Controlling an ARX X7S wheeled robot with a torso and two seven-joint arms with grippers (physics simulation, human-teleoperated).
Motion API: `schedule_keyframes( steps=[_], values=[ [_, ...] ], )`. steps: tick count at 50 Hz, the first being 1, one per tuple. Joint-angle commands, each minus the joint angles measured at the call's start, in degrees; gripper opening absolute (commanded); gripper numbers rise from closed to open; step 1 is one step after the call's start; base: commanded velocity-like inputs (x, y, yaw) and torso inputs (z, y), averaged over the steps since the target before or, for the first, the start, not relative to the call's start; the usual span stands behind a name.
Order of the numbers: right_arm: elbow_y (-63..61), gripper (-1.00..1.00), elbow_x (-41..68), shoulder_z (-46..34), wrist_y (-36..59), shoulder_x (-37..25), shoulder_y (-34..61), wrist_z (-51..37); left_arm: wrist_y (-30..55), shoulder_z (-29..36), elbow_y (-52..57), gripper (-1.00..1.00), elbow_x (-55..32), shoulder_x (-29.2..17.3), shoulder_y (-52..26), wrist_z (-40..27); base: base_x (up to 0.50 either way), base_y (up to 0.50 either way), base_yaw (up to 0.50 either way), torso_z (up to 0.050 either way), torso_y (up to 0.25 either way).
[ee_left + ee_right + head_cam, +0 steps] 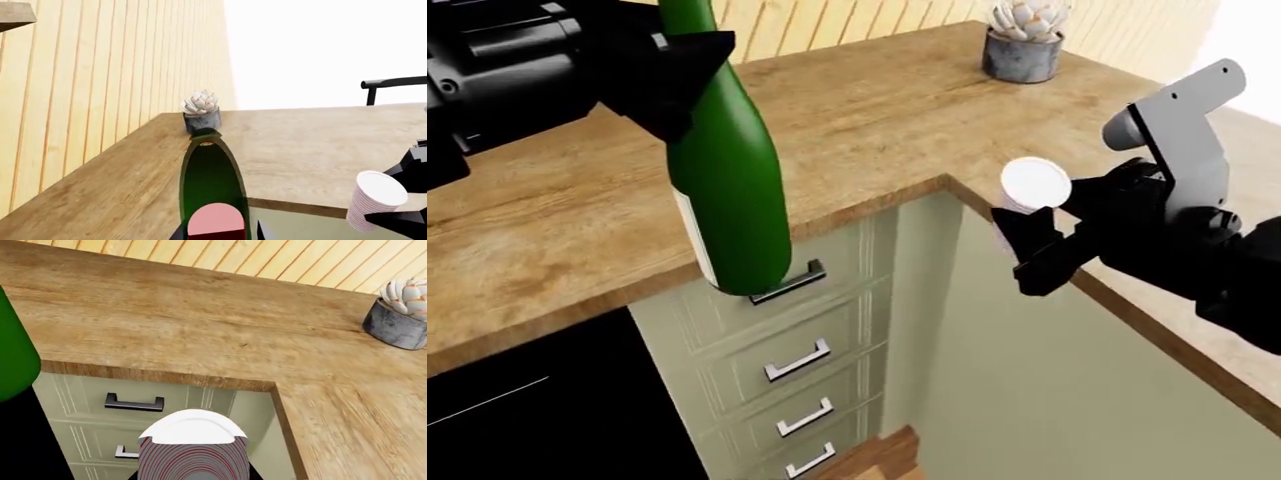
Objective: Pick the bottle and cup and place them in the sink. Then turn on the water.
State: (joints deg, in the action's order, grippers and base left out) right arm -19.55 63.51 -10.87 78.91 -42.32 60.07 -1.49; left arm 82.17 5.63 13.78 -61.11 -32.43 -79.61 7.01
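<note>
Here the left gripper (681,75) fingers pinch the bottle (731,190), label unreadable; right gripper (1034,235) fingers pinch the cup (1034,185).

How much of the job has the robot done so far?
Both pick-ups look done: the left gripper holds the green bottle in the air, and the right gripper holds the white cup, both lifted off the wooden counter. Still left: putting them in the sink and turning on the water. No sink or faucet shows in these views yet.
</note>
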Motion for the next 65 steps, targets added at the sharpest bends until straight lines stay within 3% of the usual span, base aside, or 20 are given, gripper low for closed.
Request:
schedule_keyframes(
  steps=[1, 65],
  values=[
    [-0.45, -1.00, 0.37, 0.87, -1.63, 0.12, -1.47, -0.24, -0.03, -1.05, 0.20, -1.00, -0.85, -0.54, -0.48, -1.44, 0.00, 0.00, 0.50, 0.000, 0.000],
    [0.59, -1.00, -0.12, -1.78, -6.58, -0.03, -4.24, 0.80, -2.74, 0.37, 0.54, -1.00, -3.88, -3.02, 1.77, -3.82, 0.00, 0.00, 0.50, 0.000, 0.001]
  ],
)
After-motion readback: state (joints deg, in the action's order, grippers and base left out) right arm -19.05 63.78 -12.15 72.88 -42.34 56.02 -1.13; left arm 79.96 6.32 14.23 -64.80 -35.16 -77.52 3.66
